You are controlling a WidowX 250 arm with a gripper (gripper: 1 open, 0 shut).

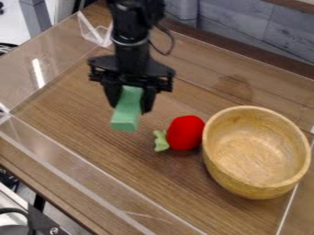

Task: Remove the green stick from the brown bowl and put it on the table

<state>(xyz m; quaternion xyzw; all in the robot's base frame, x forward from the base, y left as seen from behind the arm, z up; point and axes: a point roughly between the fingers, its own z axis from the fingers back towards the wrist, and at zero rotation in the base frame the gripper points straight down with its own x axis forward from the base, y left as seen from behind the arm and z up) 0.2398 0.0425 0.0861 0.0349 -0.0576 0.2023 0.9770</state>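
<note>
The green stick (128, 109), a flat light-green block, hangs just above the table (86, 101), left of centre. My gripper (130, 93) points straight down and is shut on the stick's upper end, a black finger on either side. The brown bowl (255, 151) stands at the right with nothing inside it. The stick is well outside the bowl, to its left.
A red strawberry toy (185, 131) with a small green leaf lies between the stick and the bowl. Low clear acrylic walls (73, 174) border the tabletop, and a clear angled piece (95, 29) stands at the back edge.
</note>
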